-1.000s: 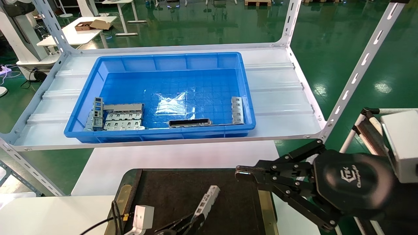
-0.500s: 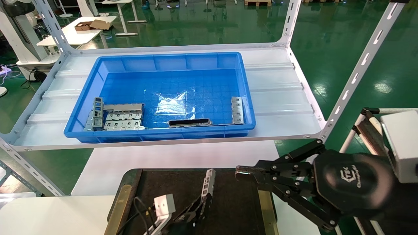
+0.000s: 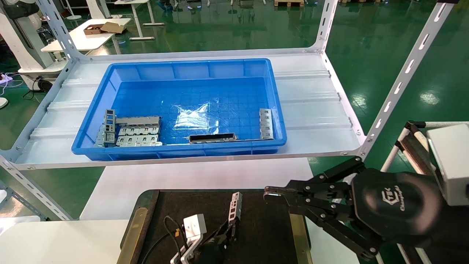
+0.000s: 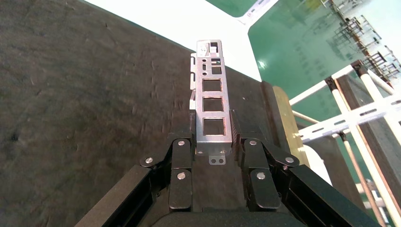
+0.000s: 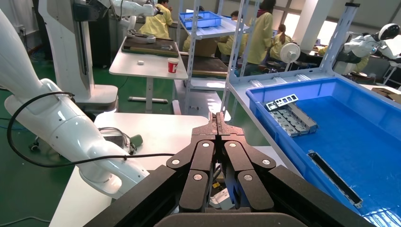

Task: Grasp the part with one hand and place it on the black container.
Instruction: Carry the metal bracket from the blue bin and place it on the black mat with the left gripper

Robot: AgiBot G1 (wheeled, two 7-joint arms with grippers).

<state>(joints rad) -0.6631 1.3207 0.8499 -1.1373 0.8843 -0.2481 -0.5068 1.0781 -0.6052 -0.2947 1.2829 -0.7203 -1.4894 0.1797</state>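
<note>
The part (image 3: 235, 206) is a slim silver bar with square cut-outs. My left gripper (image 3: 226, 231) is shut on its near end, low over the middle of the black container (image 3: 263, 234). In the left wrist view the part (image 4: 212, 94) juts out from between the two black fingers of the left gripper (image 4: 213, 135). The container's dark matte surface (image 4: 71, 94) lies close beneath it. I cannot tell whether the part touches the surface. My right gripper (image 3: 269, 194) hovers shut and empty at the container's right edge. In the right wrist view the right gripper (image 5: 217, 118) has its fingertips pressed together.
A blue bin (image 3: 183, 63) sits on the white shelf behind. It holds grey slotted plates (image 3: 137, 134), a dark-faced bar (image 3: 212, 138) and another slim bar (image 3: 266, 123). A slanted shelf post (image 3: 403, 77) stands to the right. A brass strip (image 3: 131, 231) edges the container.
My left gripper has moved right and forward over the container with the part. The part has swung from a slant to pointing nearly straight away. The right arm has not moved.
</note>
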